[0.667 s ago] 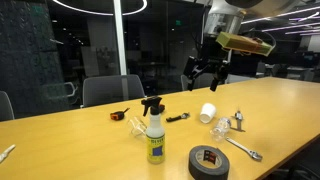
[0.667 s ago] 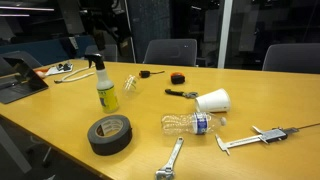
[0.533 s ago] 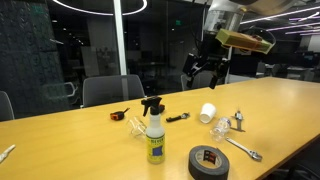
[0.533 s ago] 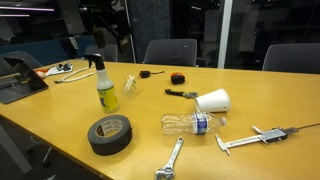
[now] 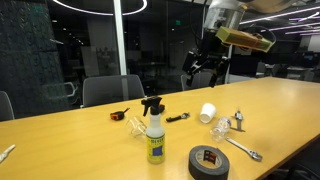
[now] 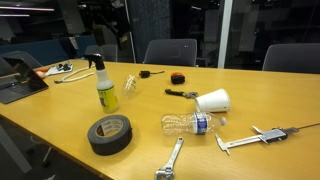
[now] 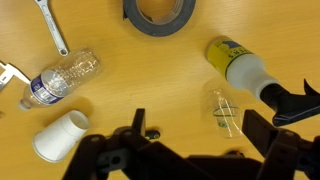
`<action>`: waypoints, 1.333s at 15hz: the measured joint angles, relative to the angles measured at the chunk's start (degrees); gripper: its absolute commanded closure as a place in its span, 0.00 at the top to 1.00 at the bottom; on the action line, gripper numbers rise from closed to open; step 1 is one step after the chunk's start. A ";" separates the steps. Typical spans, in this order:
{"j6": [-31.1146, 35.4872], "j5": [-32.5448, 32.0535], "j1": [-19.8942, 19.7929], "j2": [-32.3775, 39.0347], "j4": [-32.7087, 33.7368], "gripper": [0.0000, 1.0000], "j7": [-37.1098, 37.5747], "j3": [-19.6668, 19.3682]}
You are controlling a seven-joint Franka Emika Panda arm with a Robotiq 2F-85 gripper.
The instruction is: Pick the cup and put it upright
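Note:
The small white cup (image 5: 207, 112) lies on its side on the wooden table; it also shows in an exterior view (image 6: 213, 101) and at the lower left of the wrist view (image 7: 60, 136). My gripper (image 5: 204, 72) hangs open and empty high above the table, well above the cup. In the wrist view its fingers (image 7: 195, 122) spread wide, with the cup off to their left. In an exterior view the arm is only a dark shape at the top (image 6: 110, 15).
On the table lie a spray bottle (image 5: 154, 131), a black tape roll (image 5: 208, 162), a clear plastic bottle (image 6: 192, 125), a clear plastic cup (image 7: 224, 108), a wrench (image 6: 172, 158), calipers (image 6: 262, 136) and small tools (image 6: 181, 94). Chairs stand behind the table.

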 measured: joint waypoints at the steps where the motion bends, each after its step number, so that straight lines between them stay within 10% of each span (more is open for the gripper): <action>1: -0.06 0.00 0.00 0.04 -0.07 1.00 0.00 0.00; 10: -1.59 0.72 -2.85 2.07 2.47 1.00 3.25 -4.36; 20: -13.27 5.11 -12.18 23.45 26.30 1.00 9.78 -15.11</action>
